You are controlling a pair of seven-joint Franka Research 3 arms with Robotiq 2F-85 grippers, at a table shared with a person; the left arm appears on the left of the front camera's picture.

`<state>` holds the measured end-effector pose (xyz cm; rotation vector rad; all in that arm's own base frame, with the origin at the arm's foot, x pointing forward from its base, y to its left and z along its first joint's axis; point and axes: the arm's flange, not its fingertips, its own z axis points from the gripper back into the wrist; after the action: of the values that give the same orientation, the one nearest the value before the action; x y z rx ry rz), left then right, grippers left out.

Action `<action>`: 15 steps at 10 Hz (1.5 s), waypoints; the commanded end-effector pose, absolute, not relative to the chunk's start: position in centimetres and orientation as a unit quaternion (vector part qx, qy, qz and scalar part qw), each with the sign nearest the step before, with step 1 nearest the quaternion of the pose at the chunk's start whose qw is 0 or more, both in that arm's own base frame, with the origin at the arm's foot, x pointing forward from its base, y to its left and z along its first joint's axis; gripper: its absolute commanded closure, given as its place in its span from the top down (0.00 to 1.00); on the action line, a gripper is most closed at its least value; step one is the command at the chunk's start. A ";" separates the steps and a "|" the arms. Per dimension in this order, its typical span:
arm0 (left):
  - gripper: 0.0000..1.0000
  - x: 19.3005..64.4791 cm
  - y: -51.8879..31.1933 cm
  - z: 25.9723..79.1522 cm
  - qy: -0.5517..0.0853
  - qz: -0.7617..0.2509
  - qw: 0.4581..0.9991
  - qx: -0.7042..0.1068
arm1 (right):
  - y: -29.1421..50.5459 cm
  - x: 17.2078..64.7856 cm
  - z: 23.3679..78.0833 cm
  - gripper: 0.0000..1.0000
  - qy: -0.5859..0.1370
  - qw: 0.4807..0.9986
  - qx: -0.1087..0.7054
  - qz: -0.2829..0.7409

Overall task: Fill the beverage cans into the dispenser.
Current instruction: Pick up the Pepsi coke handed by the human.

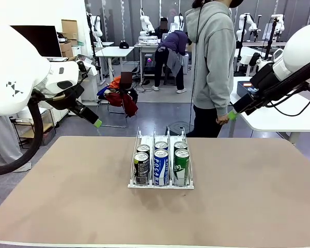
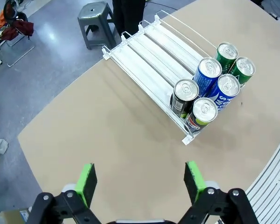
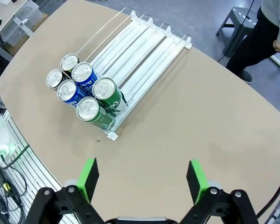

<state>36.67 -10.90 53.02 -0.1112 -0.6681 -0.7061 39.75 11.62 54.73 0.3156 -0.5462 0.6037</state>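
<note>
Green pads of the left gripper [image 2: 140,176] stand wide apart, holding nothing, above the table [image 2: 107,140]. The right gripper [image 3: 142,176] is spread the same way. Well ahead of both, mid-table, the dispenser [image 2: 151,58] holds six cans [image 2: 207,74] at its near end: two black, two blue, two green, one pair per lane. Wrist views show bare white lanes behind them and a stool [image 2: 95,21]; the front view shows a standing person [image 1: 213,62].

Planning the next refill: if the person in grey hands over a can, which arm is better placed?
Likely right: the open right gripper, black with green pads, hangs over the table, on the same side as the person's hand; the open left gripper is farther off.
</note>
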 end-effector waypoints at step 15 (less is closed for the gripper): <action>1.00 36.3 -5.7 69.7 -0.381 -0.450 0.781 -0.204 | 8.6 45.5 71.6 1.00 -0.300 0.873 0.265 0.279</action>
<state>36.27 -5.95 69.97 -0.4092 -0.8240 -0.9556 45.29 8.53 72.14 0.5272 -0.6571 0.6010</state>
